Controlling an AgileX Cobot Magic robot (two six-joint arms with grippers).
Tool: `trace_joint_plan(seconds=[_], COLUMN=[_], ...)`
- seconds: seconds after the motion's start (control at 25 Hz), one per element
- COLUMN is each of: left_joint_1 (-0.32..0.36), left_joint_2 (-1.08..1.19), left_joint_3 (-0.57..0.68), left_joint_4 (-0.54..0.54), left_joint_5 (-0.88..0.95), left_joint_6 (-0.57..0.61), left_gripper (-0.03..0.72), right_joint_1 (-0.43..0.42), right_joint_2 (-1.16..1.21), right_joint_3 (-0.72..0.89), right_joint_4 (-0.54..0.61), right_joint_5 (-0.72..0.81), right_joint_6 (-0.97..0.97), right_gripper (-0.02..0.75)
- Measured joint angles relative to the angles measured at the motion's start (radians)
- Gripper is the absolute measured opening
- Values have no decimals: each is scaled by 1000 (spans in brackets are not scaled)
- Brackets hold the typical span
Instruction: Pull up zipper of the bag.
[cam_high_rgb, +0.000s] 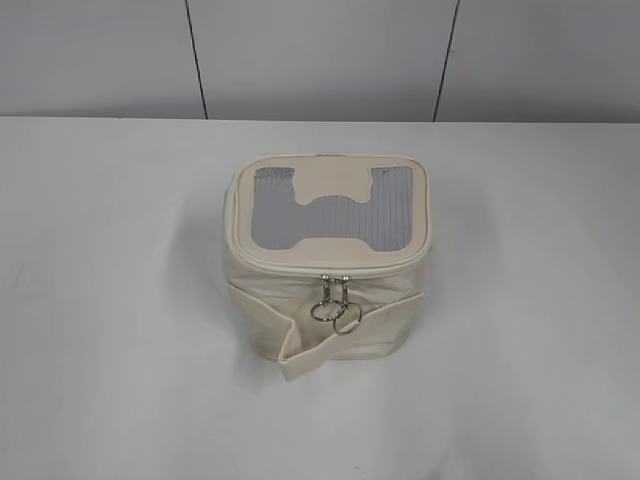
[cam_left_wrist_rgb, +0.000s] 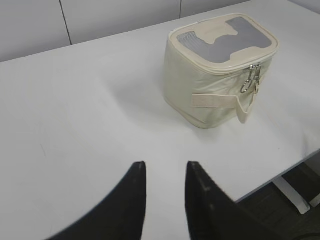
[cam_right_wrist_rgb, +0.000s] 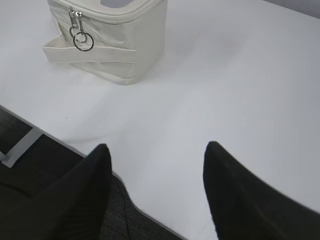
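Note:
The cream bag (cam_high_rgb: 330, 300) stands upright in the middle of the white table, its lid with grey ribbed panels facing up. The zipper (cam_high_rgb: 335, 300) runs round the lid's rim; its two silver sliders with ring pulls hang together at the front centre. The bag also shows in the left wrist view (cam_left_wrist_rgb: 210, 95) and in the right wrist view (cam_right_wrist_rgb: 120, 50), with the ring pulls there too (cam_left_wrist_rgb: 251, 80) (cam_right_wrist_rgb: 80, 35). My left gripper (cam_left_wrist_rgb: 165, 167) is open and empty, well short of the bag. My right gripper (cam_right_wrist_rgb: 157, 150) is open and empty near the table's front edge. Neither gripper shows in the exterior view.
The white table (cam_high_rgb: 110, 300) stretches wide on both sides of the bag. A grey panelled wall (cam_high_rgb: 320, 55) stands behind. The table's front edge (cam_right_wrist_rgb: 55, 135) and dark floor with a metal leg show below it.

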Motion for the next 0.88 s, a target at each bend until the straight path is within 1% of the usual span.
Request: trace_joint_plan(seconds=[0.16, 0.4, 0.44, 0.48, 0.52, 0.56, 0.6, 0.64, 0.68, 0.72, 0.76, 0.8, 0.88], left_joint_1=[3, 13, 40, 82, 155, 247, 347, 430, 515, 567, 585, 588, 573], left_joint_2=[0, 0, 0, 0, 0, 0, 0, 0, -1, -1, -1, -1, -1], left_joint_3=[0, 0, 0, 0, 0, 0, 0, 0, 0, 0, 0, 0, 0], left_joint_4=[-4, -4, -5, -5, -6, -6, -6, -6, -6, -6, -6, -6, -6], left_joint_5=[-2, -2, -2, -2, -2, -2, -3, -3, -3, -3, -3, -3, -3], left_joint_6=[8, 12, 12, 13, 14, 14, 14, 14, 14, 14, 14, 14, 14], left_gripper=[211, 211, 211, 211, 211, 211, 211, 211, 211, 211, 211, 211, 211], right_joint_1=[0, 0, -7, -32, -80, -135, -209, -285, -336, -379, -387, -389, -389], right_joint_2=[-7, -7, -7, -7, -7, -7, -7, -7, -7, -7, -7, -7, -7], right_joint_3=[1, 2, 2, 2, 2, 2, 2, 2, 2, 2, 2, 2, 2], right_joint_4=[-52, -49, -49, -47, -46, -46, -46, -46, -46, -47, -47, -47, -47], right_joint_5=[-2, -7, -7, -8, -8, -8, -8, -8, -9, -8, -8, -8, -9], right_joint_6=[68, 87, 87, 88, 88, 88, 88, 90, 91, 91, 92, 92, 92], right_gripper=[452, 447, 446, 445, 445, 445, 444, 444, 444, 444, 444, 444, 444])
